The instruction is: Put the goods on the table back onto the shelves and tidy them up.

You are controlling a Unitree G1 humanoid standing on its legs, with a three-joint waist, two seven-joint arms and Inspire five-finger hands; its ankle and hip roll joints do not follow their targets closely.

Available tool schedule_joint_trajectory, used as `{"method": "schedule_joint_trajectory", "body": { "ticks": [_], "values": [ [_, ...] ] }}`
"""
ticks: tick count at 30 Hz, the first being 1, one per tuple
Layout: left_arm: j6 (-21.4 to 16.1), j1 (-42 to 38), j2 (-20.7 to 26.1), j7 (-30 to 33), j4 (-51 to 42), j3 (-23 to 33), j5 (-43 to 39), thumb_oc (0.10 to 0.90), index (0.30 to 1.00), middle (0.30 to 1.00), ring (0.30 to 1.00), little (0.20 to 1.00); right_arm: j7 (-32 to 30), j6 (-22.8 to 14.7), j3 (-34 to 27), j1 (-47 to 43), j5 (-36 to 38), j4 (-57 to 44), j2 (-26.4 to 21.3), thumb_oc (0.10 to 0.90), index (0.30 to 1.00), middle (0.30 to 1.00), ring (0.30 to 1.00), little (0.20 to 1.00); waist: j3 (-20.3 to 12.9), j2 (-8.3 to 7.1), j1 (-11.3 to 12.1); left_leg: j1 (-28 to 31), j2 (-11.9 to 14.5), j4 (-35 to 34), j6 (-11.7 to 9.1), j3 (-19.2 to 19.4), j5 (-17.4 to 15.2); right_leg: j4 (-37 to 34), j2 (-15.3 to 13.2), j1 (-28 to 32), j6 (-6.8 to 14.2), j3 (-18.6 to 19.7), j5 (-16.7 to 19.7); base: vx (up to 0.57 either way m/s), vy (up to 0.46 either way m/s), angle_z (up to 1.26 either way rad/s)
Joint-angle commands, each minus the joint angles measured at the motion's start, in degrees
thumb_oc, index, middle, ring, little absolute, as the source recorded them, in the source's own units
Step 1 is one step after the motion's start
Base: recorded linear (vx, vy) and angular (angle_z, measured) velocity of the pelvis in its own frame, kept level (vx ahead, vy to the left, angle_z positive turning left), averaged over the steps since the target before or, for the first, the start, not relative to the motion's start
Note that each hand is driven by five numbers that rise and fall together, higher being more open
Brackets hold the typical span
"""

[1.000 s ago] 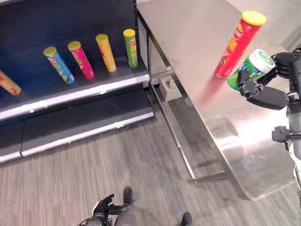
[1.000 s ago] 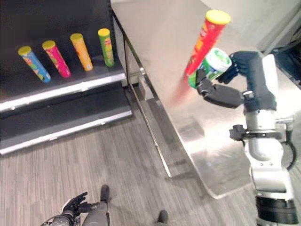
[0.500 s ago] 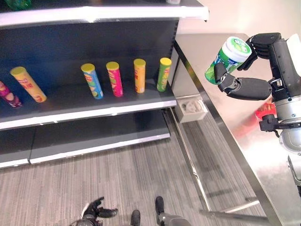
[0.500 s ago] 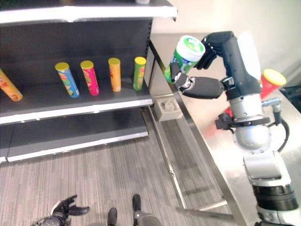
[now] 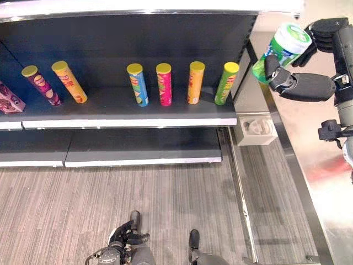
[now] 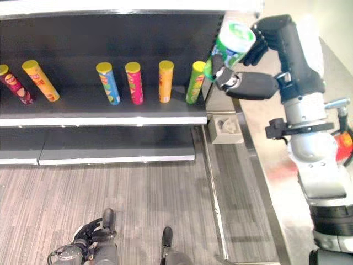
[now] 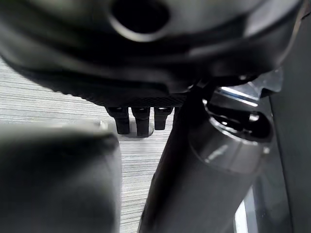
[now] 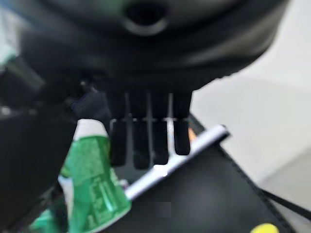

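A: Fingers (image 6: 259, 47) of the right hand (image 6: 248, 83) curl round the green cylindrical tub with a white lid (image 6: 231, 45), thumb clamped on the near side. Firm grasp, tub held in the air at upper right of the frame, just past the shelf's end.

B: Left hand?

A: Left hand (image 5: 122, 238), bottom of frame, low over the grey striped floor (image 5: 165, 193). Fingers spread open, holding nothing. Idle.

B: Shelf state?

A: Dark metal shelf board (image 5: 127, 113) carries upright snack tubes, all leaning a bit: blue tube (image 5: 137, 84), pink tube (image 5: 164, 83), orange tube (image 5: 195, 82), green tube (image 5: 226, 82) in a row at centre. Further left, another orange tube (image 5: 69, 81) and a purple tube (image 5: 40, 85). Shiny steel table (image 5: 331, 182) runs down the right edge.

B: Step in hand?

A: Carrying the tub over to the shelf, I judge. To do it well: swing left, clear the shelf's end post, keep the tub upright, set it on the shelf board above the tubes. Don't clip the green tube. Release once the base sits flat.
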Motion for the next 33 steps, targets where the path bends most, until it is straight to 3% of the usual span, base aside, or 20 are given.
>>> {"method": "schedule_joint_trajectory", "body": {
  "ticks": [1,4,7,9,13,14,15,18,19,20,26,33],
  "values": [
    [-1.86,2.68,6.11,0.47,-1.20,-3.10,2.73,0.800,0.900,0.900,0.900,0.900,-4.50,-4.08,-4.19,-6.45,6.46,-1.84,-2.87,0.400,0.300,0.300,0.300,0.300,-9.21,-0.29,0.63,5.26,-8.97,0.13,5.21,0.23,2.05,0.92,-7.39,4.74,8.35,0.99,-4.96,0.37,0.661,-0.26],
    [-1.81,2.83,7.68,1.29,0.70,-1.70,3.31,0.800,0.900,0.900,0.900,0.900,-5.03,-4.36,-0.17,-12.63,7.42,0.14,-3.78,0.400,0.300,0.300,0.300,0.300,-9.17,-0.46,1.36,7.01,-11.38,0.13,7.16,1.50,0.30,5.20,-10.14,2.70,9.34,2.67,-3.68,0.12,0.324,-0.16],
    [-1.74,3.37,8.59,1.53,2.50,-0.41,3.08,0.800,0.900,0.900,0.900,0.900,-4.89,-4.26,4.88,-19.17,8.02,2.18,-5.54,0.400,0.300,0.300,0.300,0.300,-8.56,-0.34,1.84,8.04,-12.11,0.13,8.04,3.40,-0.54,10.53,-11.65,-0.29,9.83,3.17,-0.97,0.04,0.199,-0.40],
    [-1.64,3.72,8.78,1.17,3.44,0.81,1.28,0.800,0.900,0.900,0.900,0.900,-4.21,-4.30,6.22,-20.78,9.46,3.13,-6.68,0.400,0.300,0.300,0.300,0.300,-8.15,-0.44,1.64,8.32,-12.24,0.13,8.08,3.38,-0.90,11.94,-10.25,-2.04,9.31,3.51,0.03,0.05,0.101,-0.17],
    [-1.46,2.61,8.80,0.71,5.07,0.31,-0.36,0.800,0.900,0.900,0.900,0.900,-4.61,-5.98,9.80,-25.86,14.62,7.46,-10.66,0.400,0.300,0.300,0.300,0.300,-6.99,-1.34,-0.08,9.48,-13.12,0.13,7.96,1.75,-1.96,4.46,-3.70,-6.88,8.52,3.72,1.24,0.08,-0.006,0.01],
    [-1.58,2.67,9.34,1.01,4.30,0.11,-0.12,0.800,0.900,0.900,0.900,0.900,-4.33,-4.82,10.06,-27.38,13.76,7.80,-12.75,0.400,0.300,0.300,0.300,0.300,-6.94,-1.66,-0.20,9.60,-13.46,0.13,7.92,0.39,-1.52,2.78,-3.36,-5.44,9.23,5.32,1.08,0.13,-0.054,0.28],
    [-1.69,3.07,8.62,0.78,4.00,0.39,-1.73,0.800,0.900,0.900,0.900,0.900,-3.36,-4.65,12.83,-29.92,15.75,8.89,-13.30,0.400,0.300,0.300,0.300,0.300,-6.95,-2.32,0.18,10.53,-13.76,0.13,7.87,-0.36,-1.71,2.29,-2.96,-4.31,8.75,6.36,1.84,0.21,-0.099,1.16],
    [-2.03,3.66,7.55,0.78,5.27,0.07,-3.50,0.800,0.900,0.900,0.900,0.900,0.46,-4.05,29.40,-44.85,20.77,20.25,-14.48,0.400,0.300,0.300,0.300,0.300,-9.63,-4.13,2.11,11.88,-12.41,0.13,6.92,-0.72,-2.50,0.85,-3.13,-0.94,7.91,3.23,0.72,0.16,-0.146,0.43],
    [-2.04,3.67,7.36,0.78,5.27,0.15,-3.52,0.800,0.900,0.900,0.900,0.900,0.49,-4.12,30.19,-45.67,20.87,20.57,-14.43,0.400,0.300,0.300,0.300,0.300,-9.61,-3.96,1.96,11.89,-12.41,0.13,6.91,-0.76,-2.51,0.85,-3.14,-0.92,7.91,3.20,0.70,0.10,-0.173,0.22],
    [-1.99,3.63,7.46,0.84,5.91,0.21,-4.21,0.800,0.900,0.900,0.900,0.900,2.28,-3.21,36.36,-50.53,21.09,24.54,-14.20,0.400,0.300,0.300,0.300,0.300,-10.41,-4.50,2.83,12.02,-11.94,0.13,6.44,-1.22,-2.51,0.85,-3.12,0.04,7.84,1.97,-0.07,0.05,-0.081,0.28],
    [-2.39,4.15,7.50,1.40,7.12,0.09,-5.50,0.800,0.900,0.900,0.900,0.900,4.68,-1.95,45.20,-58.99,22.56,35.27,-11.07,0.400,0.300,0.300,0.300,0.300,-11.27,-5.04,4.91,12.01,-11.47,0.13,5.80,-2.33,-2.31,0.85,-3.44,1.62,7.58,-0.29,-1.33,0.05,-0.073,0.30],
    [-2.50,4.94,7.06,2.32,10.28,1.60,-7.26,0.800,0.900,0.900,0.900,0.900,3.31,0.13,45.32,-60.71,18.23,48.70,-6.19,0.400,0.300,0.300,0.300,0.300,-11.38,-4.67,7.53,11.48,-11.50,0.13,5.46,-3.55,-1.90,0.85,-4.02,2.44,7.56,-2.50,-1.81,0.03,-0.041,0.21]
  ]
}}
